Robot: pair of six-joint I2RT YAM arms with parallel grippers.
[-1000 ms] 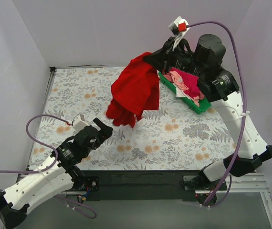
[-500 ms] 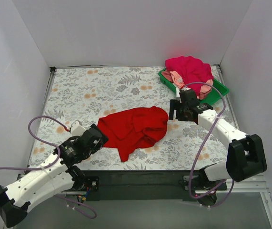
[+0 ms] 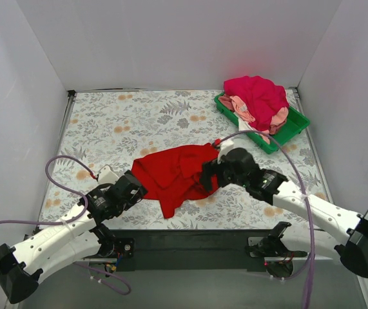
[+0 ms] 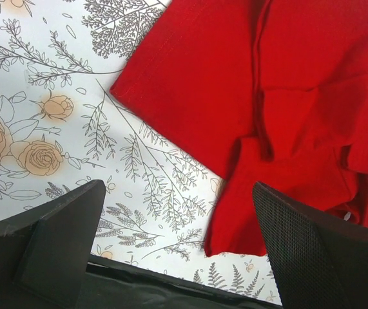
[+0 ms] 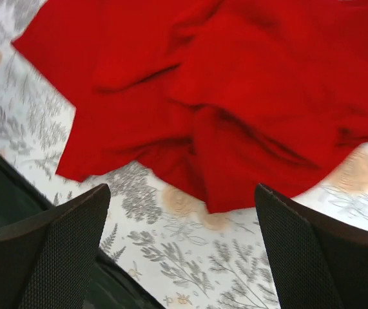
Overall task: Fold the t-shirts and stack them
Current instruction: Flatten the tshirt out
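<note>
A large bright red t-shirt [image 3: 174,172] lies crumpled on the flowered table, near the front middle. My left gripper [image 3: 135,188] stands open at its left edge, with nothing between the fingers; in the left wrist view the red t-shirt [image 4: 267,96] lies just ahead of the left gripper [image 4: 180,251]. My right gripper [image 3: 209,176] is open at the shirt's right edge, low over the cloth. In the right wrist view the red t-shirt [image 5: 222,90] fills the upper part, beyond the empty right gripper [image 5: 184,248]. A magenta t-shirt [image 3: 258,94], a light pink one [image 3: 240,105] and a bit of white cloth [image 3: 244,118] are heaped at the back right.
The heap sits in a green plastic tray [image 3: 294,127] in the back right corner. White walls close off the table [image 3: 106,122] at the left, back and right. A black strip [image 4: 138,290] runs along the near edge, beside the shirt's lowest corner.
The right gripper has opened and let go of the red t-shirt, which dropped from the air onto the table. The right arm swung down from above the tray to the shirt's right edge.
</note>
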